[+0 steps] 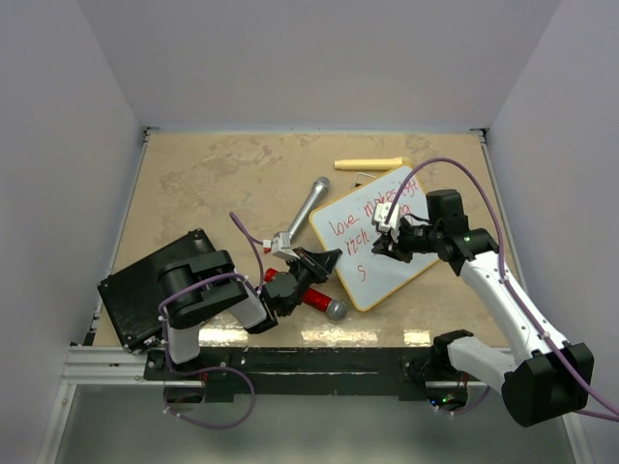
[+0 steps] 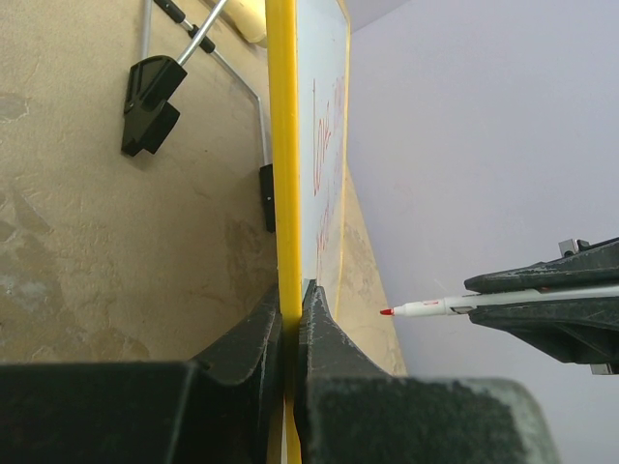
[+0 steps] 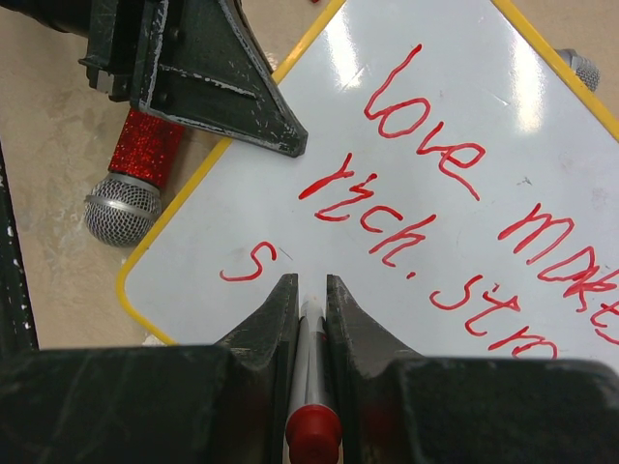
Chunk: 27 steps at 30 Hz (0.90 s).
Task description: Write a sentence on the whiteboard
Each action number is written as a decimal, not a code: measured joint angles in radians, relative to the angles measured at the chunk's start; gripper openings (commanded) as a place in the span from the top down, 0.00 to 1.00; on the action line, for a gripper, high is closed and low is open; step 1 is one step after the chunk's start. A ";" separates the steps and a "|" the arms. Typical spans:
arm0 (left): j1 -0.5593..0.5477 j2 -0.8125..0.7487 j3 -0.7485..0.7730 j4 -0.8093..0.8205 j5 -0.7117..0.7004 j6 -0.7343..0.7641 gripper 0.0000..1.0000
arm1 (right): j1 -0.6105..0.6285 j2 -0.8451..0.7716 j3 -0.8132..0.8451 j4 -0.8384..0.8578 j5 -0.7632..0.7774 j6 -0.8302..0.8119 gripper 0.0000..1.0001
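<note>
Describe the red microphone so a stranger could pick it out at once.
Find the whiteboard with red writing. At its near-left edge, where the left gripper clamps it, lies the red microphone. Its glittery red handle sets it apart from the all-grey microphone farther back.

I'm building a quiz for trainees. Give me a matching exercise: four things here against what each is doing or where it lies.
1 left gripper
2 right gripper
3 red microphone
4 black box

a holds the marker
b near left corner of the table
c clamps the whiteboard by its edge
d lies beside the whiteboard's frame

Pairs: 1c, 2a, 3d, 4b.
</note>
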 measured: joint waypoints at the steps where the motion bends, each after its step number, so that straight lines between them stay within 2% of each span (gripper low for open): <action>1: 0.000 0.000 0.000 0.000 0.000 0.000 1.00 | 0.000 0.000 0.000 0.001 0.000 0.000 1.00; 27: 0.000 0.000 -0.002 0.002 0.002 0.000 1.00 | -0.004 0.002 -0.005 0.017 0.000 0.006 1.00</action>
